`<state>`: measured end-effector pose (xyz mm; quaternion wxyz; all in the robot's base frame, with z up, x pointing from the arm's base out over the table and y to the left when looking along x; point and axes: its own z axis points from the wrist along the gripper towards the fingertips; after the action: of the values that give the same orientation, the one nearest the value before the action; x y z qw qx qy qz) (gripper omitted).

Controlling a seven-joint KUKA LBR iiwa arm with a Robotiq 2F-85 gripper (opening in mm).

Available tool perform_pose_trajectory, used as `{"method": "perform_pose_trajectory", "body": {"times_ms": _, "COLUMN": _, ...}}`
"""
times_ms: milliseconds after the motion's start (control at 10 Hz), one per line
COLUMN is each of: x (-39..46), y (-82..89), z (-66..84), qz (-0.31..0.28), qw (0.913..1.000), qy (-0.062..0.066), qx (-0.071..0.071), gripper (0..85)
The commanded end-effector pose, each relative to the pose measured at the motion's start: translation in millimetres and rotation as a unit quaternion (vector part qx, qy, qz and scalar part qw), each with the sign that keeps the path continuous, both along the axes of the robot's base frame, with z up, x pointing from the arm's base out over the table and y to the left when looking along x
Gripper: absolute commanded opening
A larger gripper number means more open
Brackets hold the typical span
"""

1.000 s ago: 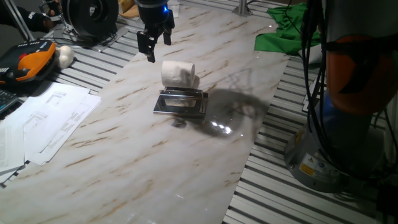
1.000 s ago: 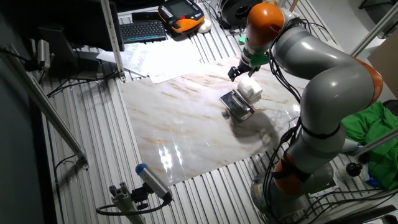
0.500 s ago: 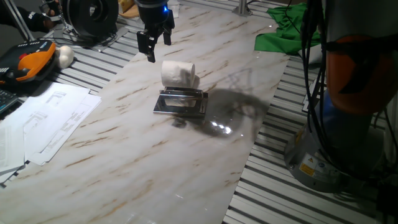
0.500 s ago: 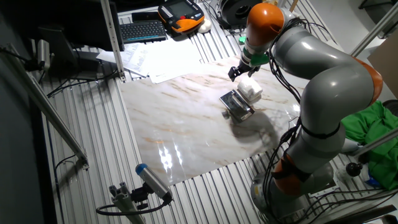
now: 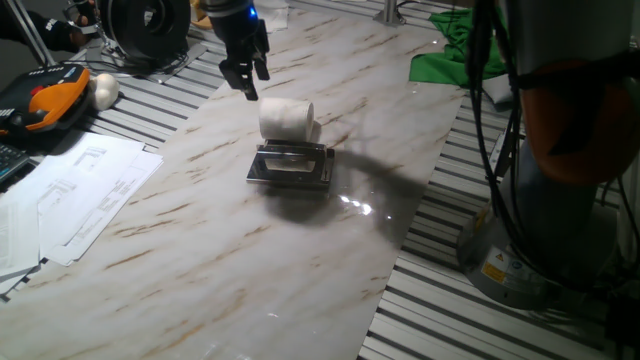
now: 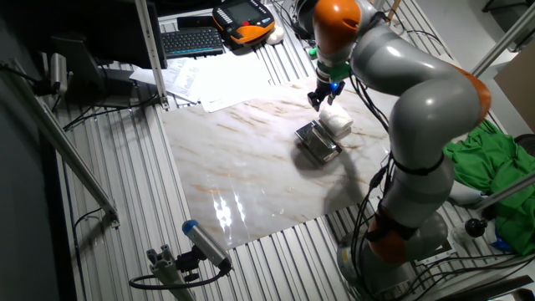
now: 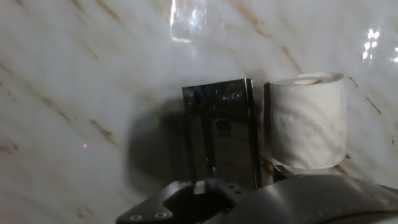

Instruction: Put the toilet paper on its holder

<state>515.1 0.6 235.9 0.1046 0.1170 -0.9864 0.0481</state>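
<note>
Overhead light produces glare patches on the glossy worktop at frame centre. The hand view is soft, with a dark shadow left of the holder.

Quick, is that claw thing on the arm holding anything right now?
Tool: open and empty, above the table behind the toilet paper, which lies beside the holder.

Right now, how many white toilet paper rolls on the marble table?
1. The small white cylindrical toilet paper roll lies on the marble table, right beside the shiny chrome holder plate. The gripper hangs just above it. No others are visible.
</note>
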Motion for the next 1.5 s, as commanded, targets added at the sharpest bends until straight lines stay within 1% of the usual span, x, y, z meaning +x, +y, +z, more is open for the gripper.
{"method": "perform_pose_trajectory", "body": {"times_ms": 0, "x": -0.1, "y": 0.0, "z": 0.0, "qz": 0.02, "qw": 0.9998, "qy": 0.002, "qx": 0.0, "gripper": 0.0}}
{"method": "perform_pose_trajectory", "body": {"times_ms": 100, "x": -0.3, "y": 0.1, "z": -0.1, "qz": 0.025, "qw": 0.9997, "qy": 0.001, "qx": 0.001, "gripper": 0.0}}
{"method": "perform_pose_trajectory", "body": {"times_ms": 200, "x": -0.6, "y": 0.1, "z": -0.3, "qz": 0.027, "qw": 0.9996, "qy": -0.002, "qx": 0.002, "gripper": 0.0}}
{"method": "perform_pose_trajectory", "body": {"times_ms": 500, "x": -0.8, "y": -0.1, "z": -0.4, "qz": 0.019, "qw": 0.9998, "qy": -0.007, "qx": 0.001, "gripper": 0.0}}
{"method": "perform_pose_trajectory", "body": {"times_ms": 1400, "x": -0.4, "y": -0.1, "z": -0.2, "qz": 0.02, "qw": 0.9998, "qy": -0.002, "qx": 0.001, "gripper": 0.0}}
